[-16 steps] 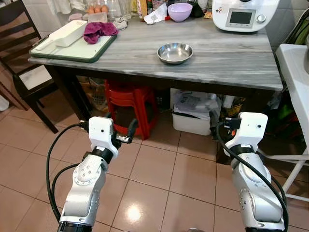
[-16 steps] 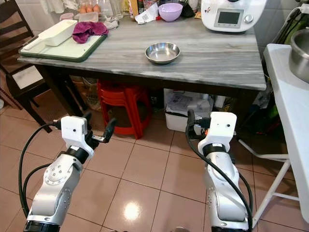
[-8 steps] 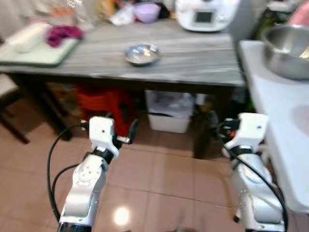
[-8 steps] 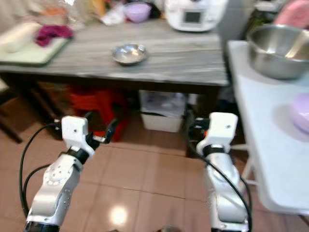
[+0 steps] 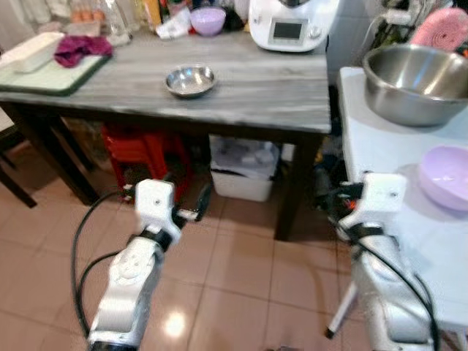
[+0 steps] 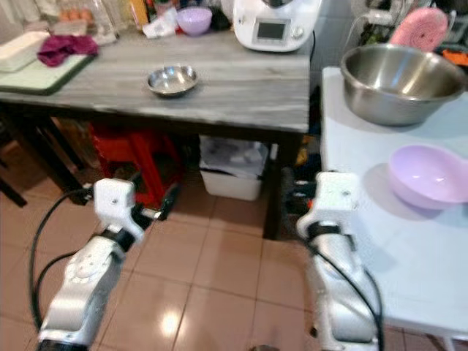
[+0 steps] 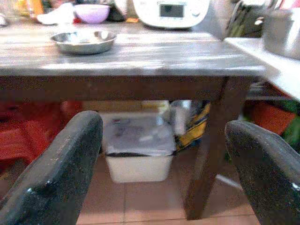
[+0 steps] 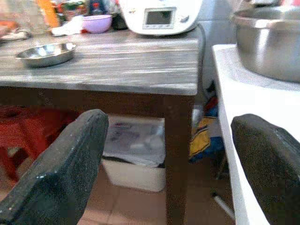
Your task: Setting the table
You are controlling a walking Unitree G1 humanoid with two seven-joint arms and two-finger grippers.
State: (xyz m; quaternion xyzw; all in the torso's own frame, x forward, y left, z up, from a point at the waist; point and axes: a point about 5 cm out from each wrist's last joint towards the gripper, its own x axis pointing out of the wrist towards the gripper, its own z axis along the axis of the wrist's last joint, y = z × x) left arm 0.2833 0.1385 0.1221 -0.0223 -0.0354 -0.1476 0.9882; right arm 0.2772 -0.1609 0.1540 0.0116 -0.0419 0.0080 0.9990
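A small steel bowl (image 5: 190,79) sits on the grey wooden table (image 5: 278,91). Farther back on that table stands a purple bowl (image 5: 208,20). To the right, a white table (image 5: 365,153) carries a large steel bowl (image 5: 417,82) and a lilac bowl (image 5: 446,175). Both arms are held above table height, short of the grey table. My left gripper (image 7: 161,173) is open and holds nothing, facing the grey table's underside. My right gripper (image 8: 164,168) is also open and holds nothing, pointing at the table leg (image 8: 178,154) and the white table's edge.
A white kitchen appliance (image 5: 289,25) stands at the back of the grey table, and a green tray (image 5: 51,73) with a magenta cloth (image 5: 82,46) lies at its left end. Red stools (image 5: 142,146) and a white bin (image 5: 241,172) sit underneath. A narrow gap separates the two tables.
The camera has swung to the right, bringing the white table with its two bowls into view. Both arms keep the same pose, grippers still open.
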